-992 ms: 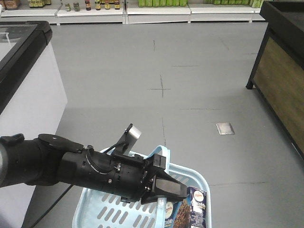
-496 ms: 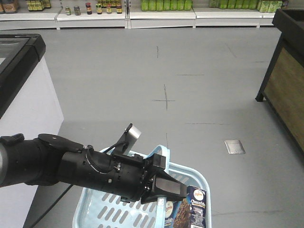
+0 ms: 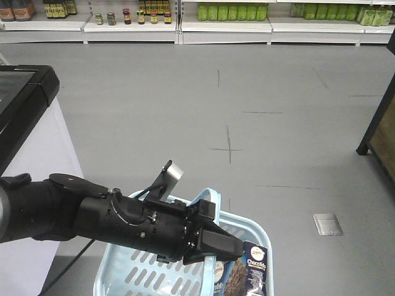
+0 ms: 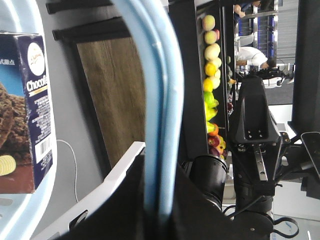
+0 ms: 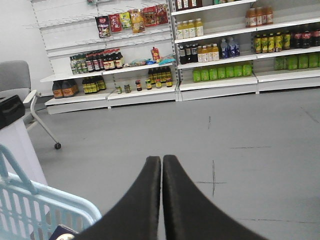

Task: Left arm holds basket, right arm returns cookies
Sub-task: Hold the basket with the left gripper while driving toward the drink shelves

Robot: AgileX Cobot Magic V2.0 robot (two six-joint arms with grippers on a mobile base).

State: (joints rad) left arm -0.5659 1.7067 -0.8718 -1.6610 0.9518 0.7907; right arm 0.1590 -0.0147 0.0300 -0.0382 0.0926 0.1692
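Note:
My left arm (image 3: 92,216) reaches across the bottom of the front view. The left gripper (image 3: 217,242) is shut on the blue handle (image 4: 159,100) of the light blue basket (image 3: 148,271), and that handle runs up between its black jaws in the left wrist view. The dark cookies carton (image 3: 254,271) stands inside the basket at its right end, and its cookie picture and barcode show on the cookies (image 4: 27,100) at the left edge. My right gripper (image 5: 161,160) is shut on nothing above the grey floor, right of the basket (image 5: 45,205). The right arm (image 4: 252,125) stands apart.
A chest freezer (image 3: 24,98) with a black rim stands at the left. Stocked shelves (image 3: 222,24) line the far wall. A dark wooden-sided stand (image 3: 382,142) is at the right edge, and a metal floor plate (image 3: 327,223) lies nearby. A grey chair (image 5: 17,82) stands left.
The floor marks, shelves and floor plate have slid down and to the right in the front view. The left arm and the basket keep their place in the frame.

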